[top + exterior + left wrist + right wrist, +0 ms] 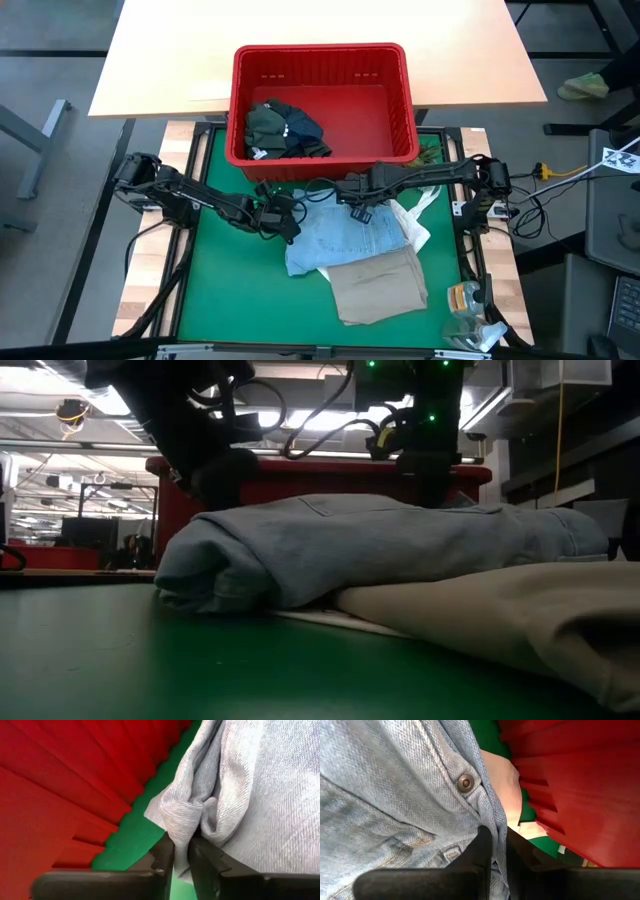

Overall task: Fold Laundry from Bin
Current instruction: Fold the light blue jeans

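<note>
left gripper [181, 857] and right gripper [499, 851], both pinching light blue jeans [340, 238] edges

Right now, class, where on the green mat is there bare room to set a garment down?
Bare green mat lies left of the light blue garment and beige garment. Along the red bin, both arms and cloth crowd it.

no legible text, labels, brands, numbers or signs on anything in view
</note>
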You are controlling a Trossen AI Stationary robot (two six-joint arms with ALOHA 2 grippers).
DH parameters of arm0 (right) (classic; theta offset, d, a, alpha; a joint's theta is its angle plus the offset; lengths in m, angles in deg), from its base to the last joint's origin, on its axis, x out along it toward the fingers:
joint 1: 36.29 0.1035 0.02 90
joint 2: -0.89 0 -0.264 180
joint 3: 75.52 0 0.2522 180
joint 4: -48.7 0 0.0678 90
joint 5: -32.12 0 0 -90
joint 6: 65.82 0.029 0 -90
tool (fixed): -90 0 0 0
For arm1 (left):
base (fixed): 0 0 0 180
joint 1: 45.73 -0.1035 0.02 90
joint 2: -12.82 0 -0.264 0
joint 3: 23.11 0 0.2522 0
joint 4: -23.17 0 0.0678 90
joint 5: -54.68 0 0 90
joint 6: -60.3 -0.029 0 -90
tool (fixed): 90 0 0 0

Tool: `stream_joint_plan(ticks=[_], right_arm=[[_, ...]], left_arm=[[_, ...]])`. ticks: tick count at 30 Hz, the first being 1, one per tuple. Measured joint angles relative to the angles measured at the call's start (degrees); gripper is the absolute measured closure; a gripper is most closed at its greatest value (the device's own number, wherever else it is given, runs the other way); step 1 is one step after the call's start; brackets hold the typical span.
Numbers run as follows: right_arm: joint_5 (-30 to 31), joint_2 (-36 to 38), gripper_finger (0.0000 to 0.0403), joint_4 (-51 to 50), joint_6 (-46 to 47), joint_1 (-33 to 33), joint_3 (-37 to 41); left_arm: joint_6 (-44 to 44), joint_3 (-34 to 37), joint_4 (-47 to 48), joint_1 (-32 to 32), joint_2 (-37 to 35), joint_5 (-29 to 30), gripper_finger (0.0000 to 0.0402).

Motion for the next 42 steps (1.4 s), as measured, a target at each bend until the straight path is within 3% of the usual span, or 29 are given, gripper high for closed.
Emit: stream_joint_plan(ticks=[5, 9, 16, 21, 31, 38, 42], right_arm=[[-1.6, 0.0, 0.0357, 0.2, 0.2, 0.0, 0.0], [-0.9, 0.0, 0.0325, 0.2, 0.2, 0.0, 0.0], [9.5, 0.0, 0.0250, -0.1, -0.2, 0.0, 0.0], [9.6, 0.0, 0.0228, -7.3, -2.0, 0.0, -2.3], [6.2, 0.4, 0.0226, -18.6, 0.2, 1.4, -8.6], [6.7, 3.2, 0.0226, -17.7, 2.2, 7.7, -7.8], [8.0, 3.2, 0.0226, -12.7, 3.3, 9.6, -4.2]], left_arm=[[0.0, 0.0, 0.2, 0.0, 0.0, 0.2, 0.0313], [0.1, 0.0, 0.0, 0.0, 0.0, 0.2, 0.0280], [0.0, 0.0, -0.1, 0.0, 0.0, 0.2, 0.0240], [0.1, 0.0, -0.3, 0.1, -3.3, -2.3, 0.0240], [0.5, -0.1, -1.0, 0.1, -14.8, -16.2, 0.0257], [2.1, -0.1, -7.8, 0.2, -12.0, -24.7, 0.0257], [2.1, -0.1, -12.6, -0.5, -7.7, -25.0, 0.0257]])
